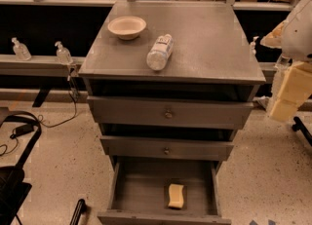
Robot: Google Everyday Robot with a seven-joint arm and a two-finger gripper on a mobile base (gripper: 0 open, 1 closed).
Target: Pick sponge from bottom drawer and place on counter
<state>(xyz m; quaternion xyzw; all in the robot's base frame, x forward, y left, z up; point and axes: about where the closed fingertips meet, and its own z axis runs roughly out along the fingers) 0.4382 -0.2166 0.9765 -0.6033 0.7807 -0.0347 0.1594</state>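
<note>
The sponge (176, 196), a small pale-yellow block with wavy sides, lies on the floor of the open bottom drawer (136, 190), right of its middle and near the front. The counter (204, 39) is the grey metal top of the cabinet. My gripper (288, 95), with pale-yellow fingers, hangs at the right edge of the view, beside the cabinet and higher than the counter, well above and to the right of the sponge. Nothing is held in it.
A beige bowl (126, 27) and a plastic bottle (160, 51) lying on its side are on the counter. Two shallower knobbed drawers (168, 114) stick out above the bottom one. Pump bottles (62, 52) stand on a ledge at left. Black gear and cables (14, 136) lie on the floor at left.
</note>
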